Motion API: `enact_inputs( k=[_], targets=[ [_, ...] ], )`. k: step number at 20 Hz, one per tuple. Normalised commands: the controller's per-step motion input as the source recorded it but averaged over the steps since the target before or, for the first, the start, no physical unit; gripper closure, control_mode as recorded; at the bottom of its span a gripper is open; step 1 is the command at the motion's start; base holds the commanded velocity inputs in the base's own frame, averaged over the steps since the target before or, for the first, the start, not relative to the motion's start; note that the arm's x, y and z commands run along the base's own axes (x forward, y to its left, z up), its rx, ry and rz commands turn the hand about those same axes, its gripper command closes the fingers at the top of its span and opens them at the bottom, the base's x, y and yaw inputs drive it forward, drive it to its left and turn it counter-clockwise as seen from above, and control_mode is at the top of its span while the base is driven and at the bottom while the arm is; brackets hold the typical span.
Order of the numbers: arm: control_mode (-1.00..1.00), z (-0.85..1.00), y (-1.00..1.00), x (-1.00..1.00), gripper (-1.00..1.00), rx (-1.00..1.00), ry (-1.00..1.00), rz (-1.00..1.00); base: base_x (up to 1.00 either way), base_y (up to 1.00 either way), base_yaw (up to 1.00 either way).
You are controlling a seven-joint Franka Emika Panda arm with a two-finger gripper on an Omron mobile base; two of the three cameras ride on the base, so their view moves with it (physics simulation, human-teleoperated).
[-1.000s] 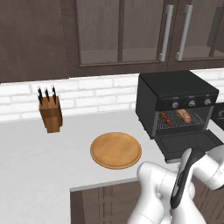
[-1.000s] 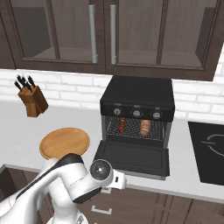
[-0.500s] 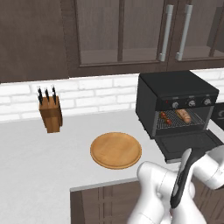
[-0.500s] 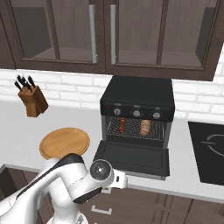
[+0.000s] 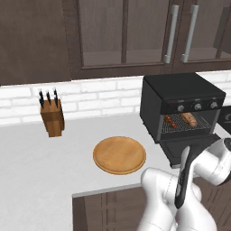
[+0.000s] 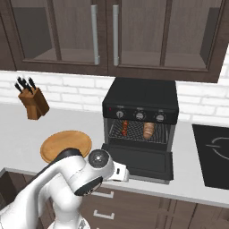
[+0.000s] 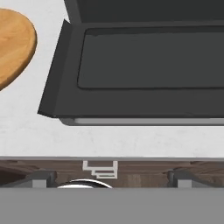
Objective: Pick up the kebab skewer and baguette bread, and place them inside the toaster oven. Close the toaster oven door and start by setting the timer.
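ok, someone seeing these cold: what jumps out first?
The black toaster oven at the back of the counter, its door dropped flat toward the robot, with the kebab skewer and baguette bread side by side on the rack inside. Next, the bare round wooden plate to its left, and the knife block by the brick wall. In the hand view the open gripper sits low at the counter's front edge, facing the door.

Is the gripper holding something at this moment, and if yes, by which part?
Nothing is held. The gripper is open, low in front of the counter edge, facing the lowered toaster oven door. The kebab skewer and baguette bread lie inside the oven.
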Motion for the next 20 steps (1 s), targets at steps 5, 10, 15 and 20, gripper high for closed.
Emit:
enact_inputs(
  k=[5,10,15,20],
  targets=[
    [-1.0,-0.42,0.37,0.06,-1.0,-0.09,0.0,-0.09,0.0,0.0,0.0],
    [-1.0,-0.46,0.29,0.05,-1.0,-0.07,0.0,-0.07,0.0,0.0,0.0],
    [-1.0,-0.38,0.25,0.39,-1.0,-0.04,0.0,-0.06,0.0,0.0,0.0],
    [-1.0,-0.52,0.48,0.34,-1.0,-0.05,-0.01,-0.04,0.0,0.0,0.0]
  ],
)
